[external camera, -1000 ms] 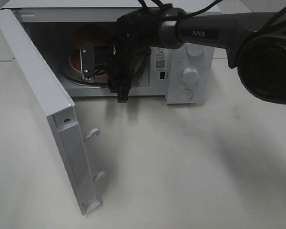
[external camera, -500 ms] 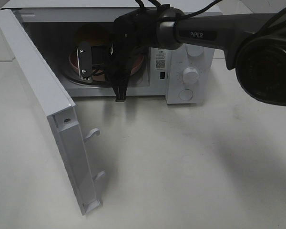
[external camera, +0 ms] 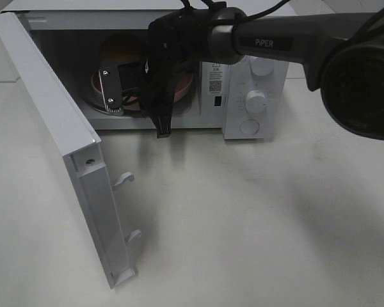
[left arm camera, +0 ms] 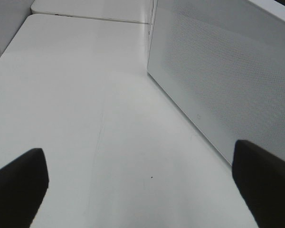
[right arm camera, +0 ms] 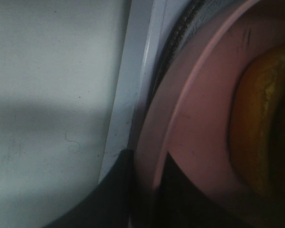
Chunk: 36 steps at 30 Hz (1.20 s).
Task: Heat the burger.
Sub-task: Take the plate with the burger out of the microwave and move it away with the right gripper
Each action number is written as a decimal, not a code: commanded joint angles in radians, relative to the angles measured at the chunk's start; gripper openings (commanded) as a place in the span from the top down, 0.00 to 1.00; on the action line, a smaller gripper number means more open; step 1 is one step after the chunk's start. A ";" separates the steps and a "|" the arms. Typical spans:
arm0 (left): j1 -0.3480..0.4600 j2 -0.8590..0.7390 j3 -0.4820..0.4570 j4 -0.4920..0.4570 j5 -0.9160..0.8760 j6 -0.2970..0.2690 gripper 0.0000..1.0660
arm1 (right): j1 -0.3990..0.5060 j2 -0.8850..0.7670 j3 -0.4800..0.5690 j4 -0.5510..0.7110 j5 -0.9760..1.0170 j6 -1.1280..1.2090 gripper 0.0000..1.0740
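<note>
- From above, the right pincer reached into the open microwave, hiding most of the burger on its pink plate.
- The left wrist view showed the left pincer spread wide over the bare counter.
- The right wrist view showed fingers pinching the plate's rim, the burger beside them.

Glossy golden burger bun, smooth matt pink plate, white microwave casing, matt tabletop.
</note>
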<state>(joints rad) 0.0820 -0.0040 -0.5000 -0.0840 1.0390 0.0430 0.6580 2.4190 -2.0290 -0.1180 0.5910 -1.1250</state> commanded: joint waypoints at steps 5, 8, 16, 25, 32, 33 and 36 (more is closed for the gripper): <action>0.002 -0.021 0.005 -0.002 -0.002 0.000 0.08 | 0.009 -0.092 0.152 0.033 -0.021 -0.131 1.00; 0.002 -0.021 0.005 -0.002 -0.002 0.000 0.08 | 0.009 -0.120 0.200 0.033 -0.063 -0.169 1.00; 0.002 -0.021 0.005 -0.002 -0.002 0.000 0.08 | 0.009 -0.250 0.425 0.022 -0.255 -0.246 1.00; 0.002 -0.021 0.005 -0.002 -0.002 0.000 0.08 | 0.007 -0.333 0.556 0.022 -0.317 -0.321 1.00; 0.002 -0.021 0.005 -0.002 -0.002 0.000 0.08 | 0.007 -0.417 0.681 0.022 -0.357 -0.361 1.00; 0.002 -0.021 0.005 -0.002 -0.002 0.000 0.08 | 0.007 -0.417 0.681 0.022 -0.357 -0.361 1.00; 0.002 -0.021 0.005 -0.002 -0.002 0.000 0.08 | 0.007 -0.460 0.737 0.022 -0.374 -0.361 1.00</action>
<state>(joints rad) 0.0820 -0.0040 -0.5000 -0.0840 1.0390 0.0430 0.6660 1.9990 -1.3080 -0.0940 0.2680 -1.4820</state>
